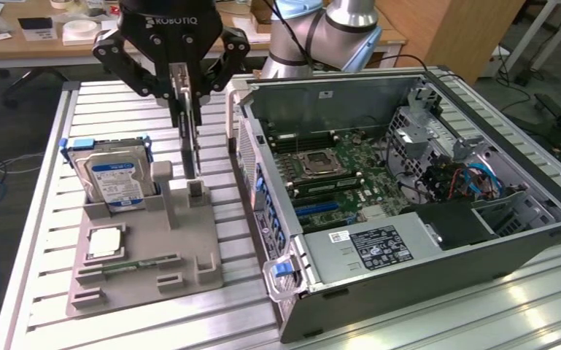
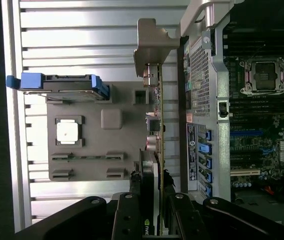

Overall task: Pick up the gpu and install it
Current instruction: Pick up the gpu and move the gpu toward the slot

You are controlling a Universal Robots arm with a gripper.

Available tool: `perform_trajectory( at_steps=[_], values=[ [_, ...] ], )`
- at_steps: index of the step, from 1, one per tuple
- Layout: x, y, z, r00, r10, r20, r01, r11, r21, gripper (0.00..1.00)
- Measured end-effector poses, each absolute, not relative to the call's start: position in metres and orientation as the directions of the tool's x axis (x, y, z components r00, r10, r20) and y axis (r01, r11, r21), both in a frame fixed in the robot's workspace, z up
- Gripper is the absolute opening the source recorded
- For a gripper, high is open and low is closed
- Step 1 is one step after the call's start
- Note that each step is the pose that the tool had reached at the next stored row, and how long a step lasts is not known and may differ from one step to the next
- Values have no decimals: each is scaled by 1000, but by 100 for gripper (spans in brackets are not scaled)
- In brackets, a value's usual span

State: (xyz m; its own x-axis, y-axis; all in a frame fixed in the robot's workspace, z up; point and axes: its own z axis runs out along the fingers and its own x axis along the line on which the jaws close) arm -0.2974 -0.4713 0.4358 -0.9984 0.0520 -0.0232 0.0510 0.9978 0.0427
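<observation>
The fingers [image 1: 177, 84] [image 2: 130, 215] are clamped on the gpu [image 1: 192, 146] [image 2: 151, 172], one finger on each flat side of the card, near its upper edge. The card hangs straight down from the fingers with its thin edge down. In the wrist view its black cooler sits between the two fingers, and the silver bracket [image 2: 149, 47] is at the end of the card far from them.

Directly under the fingers lies a gray holder [image 1: 144, 255] [image 2: 91, 165] on the slotted aluminium counter [image 1: 114, 102] [image 2: 81, 35]. The lower edge of the card is well above a slotted post [image 1: 195, 193] of this holder; it does not touch the post.

From the fingers toward the exterior view's left, a hard drive [image 1: 114, 175] [image 2: 64, 85] in a blue frame stands upright in the holder. Further from the fingers on the same holder, a square processor chip [image 1: 105, 243] [image 2: 67, 132] lies flat, and near it a narrow memory stick [image 1: 129, 266] rests in its groove.

From the fingers toward the exterior view's right, just beside the card, lies the open computer case [image 1: 260, 146] [image 2: 202, 75]. Inside it the motherboard [image 1: 338, 175] [image 2: 262, 115] faces up with an empty processor socket [image 1: 317, 162] [image 2: 264, 75]. The card is outside the case, well apart from the slots of the motherboard
</observation>
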Motion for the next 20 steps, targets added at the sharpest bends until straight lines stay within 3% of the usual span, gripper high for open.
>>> perform_trajectory(
  at_steps=[20],
  values=[
    [-256, -471, 436, -998, 52, -23, 51, 998, 44, 27]
  ],
)
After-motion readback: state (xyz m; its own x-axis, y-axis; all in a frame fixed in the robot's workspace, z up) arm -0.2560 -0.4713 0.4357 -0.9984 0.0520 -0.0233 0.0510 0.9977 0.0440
